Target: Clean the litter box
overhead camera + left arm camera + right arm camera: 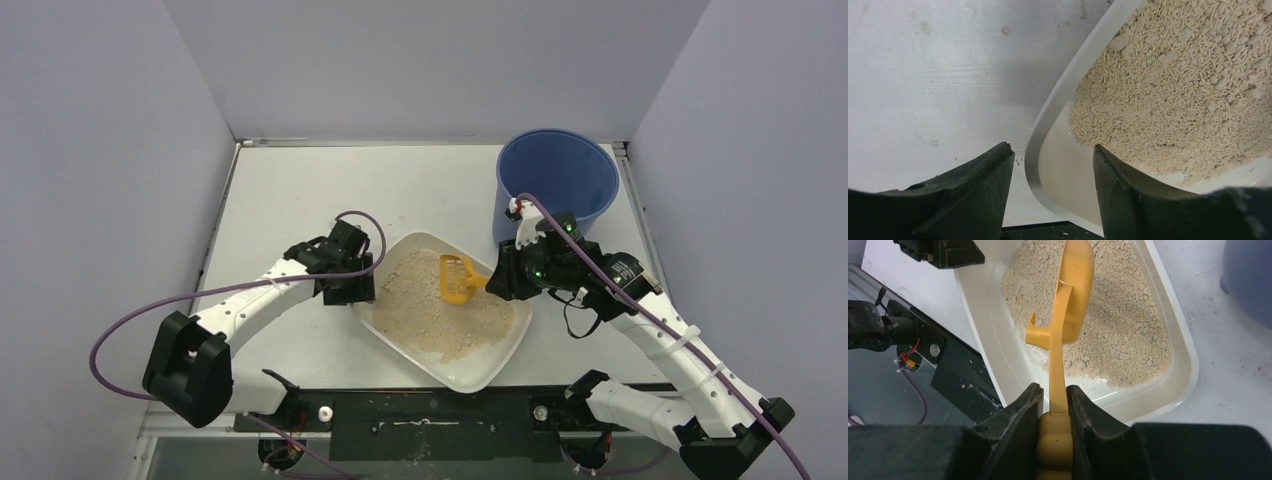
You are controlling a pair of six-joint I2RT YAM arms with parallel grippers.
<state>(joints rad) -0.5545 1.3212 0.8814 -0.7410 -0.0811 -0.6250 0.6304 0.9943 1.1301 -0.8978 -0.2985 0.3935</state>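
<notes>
From above only, the whole layout: litter box (pixel 472 372) set askew mid-table (pixel 300 190), toward the near edge, between the two arms. Blue bucket (pixel 558 180) upright at far right, just beyond the box's far-right corner, its inside showing only blue wall. Box holding beige granular litter (pixel 425 315), spread across most of the floor, with bare white along the near side.

From the left wrist only: left gripper (pixel 1053 155) with jaws apart, straddling the box's left rim. One finger outside over the table, the other inside, with a clear gap on the inner side.

From the right wrist only: right gripper (pixel 1054 392) clamped tight on the handle of the orange scoop (pixel 1075 285). Bowl out over the litter, seen edge-on; touching the litter or not, impossible to tell.
</notes>
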